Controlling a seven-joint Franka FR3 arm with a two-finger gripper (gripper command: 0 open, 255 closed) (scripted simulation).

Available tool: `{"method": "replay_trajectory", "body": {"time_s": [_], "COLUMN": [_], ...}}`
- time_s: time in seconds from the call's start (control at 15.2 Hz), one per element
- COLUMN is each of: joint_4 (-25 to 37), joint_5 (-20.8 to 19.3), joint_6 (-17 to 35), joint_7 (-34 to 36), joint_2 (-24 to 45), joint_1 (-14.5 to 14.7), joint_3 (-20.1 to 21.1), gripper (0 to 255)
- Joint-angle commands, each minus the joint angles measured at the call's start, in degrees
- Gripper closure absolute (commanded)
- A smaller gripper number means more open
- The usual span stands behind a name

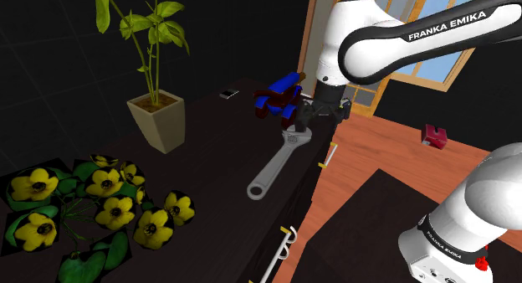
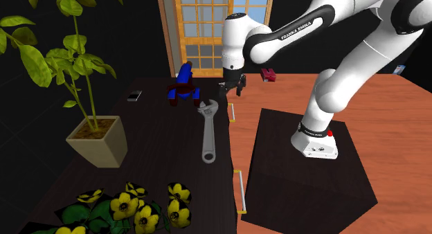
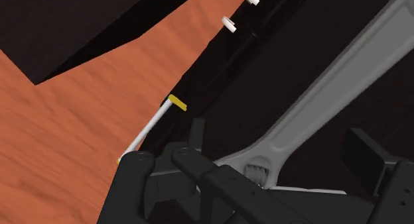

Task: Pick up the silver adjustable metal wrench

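Wrench [image 1: 278, 162] lies on the dark table [image 1: 209, 143], its handle running toward 7 o'clock from the gripper [image 1: 311, 120]. The fingers [image 3: 363, 148] stand apart above and to one side of its head. The wrist view adds a white drawer handle [image 3: 147, 128].

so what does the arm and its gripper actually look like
The arm is glossy white, built of rounded links with dark bands at the joints. One black band carries FRANKA EMIKA lettering in white. A small red mark sits near its base. The gripper is all black, with two blocky fingers.
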Motion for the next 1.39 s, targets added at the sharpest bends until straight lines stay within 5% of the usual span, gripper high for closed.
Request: {"method": "replay_trajectory", "body": {"time_s": [0.0,0.33,0.73,1.32], "joint_4": [0.2,3.2,9.6,9.0], "joint_5": [-0.3,-4.3,-14.4,-18.9], "joint_6": [4.1,13.1,20.9,26.2], "joint_7": [5.4,19.6,38.8,42.2], "joint_2": [4.1,16.1,31.6,36.9], "joint_1": [-1.1,-4.2,-5.2,-4.0], "joint_3": [2.0,5.9,6.2,4.4], "gripper": [0,0,0,0]}}
